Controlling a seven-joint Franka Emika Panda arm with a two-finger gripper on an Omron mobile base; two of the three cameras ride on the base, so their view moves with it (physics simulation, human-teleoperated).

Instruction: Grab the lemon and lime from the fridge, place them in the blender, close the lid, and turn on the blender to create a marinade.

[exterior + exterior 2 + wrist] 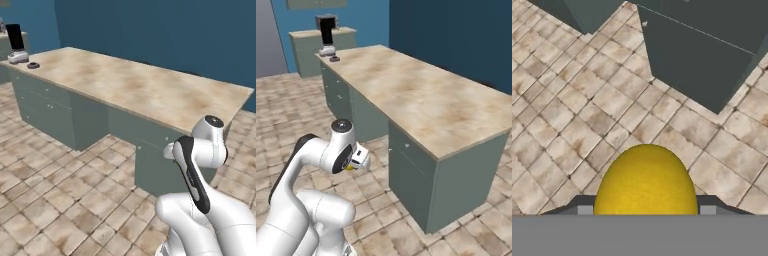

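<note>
Jaws (646,212) clamped on yellow lemon (645,181), held low over tiled floor (572,100) beside near end of surface (426,100). Blender (327,35) stood at far corner of surface, lid (334,59) lying just beside its base.

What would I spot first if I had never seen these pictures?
The bright yellow lemon, held in the gripper over the tiled floor. Next, the long tan counter running across the room. At its far end stands the black blender, with the small dark lid beside it.
</note>
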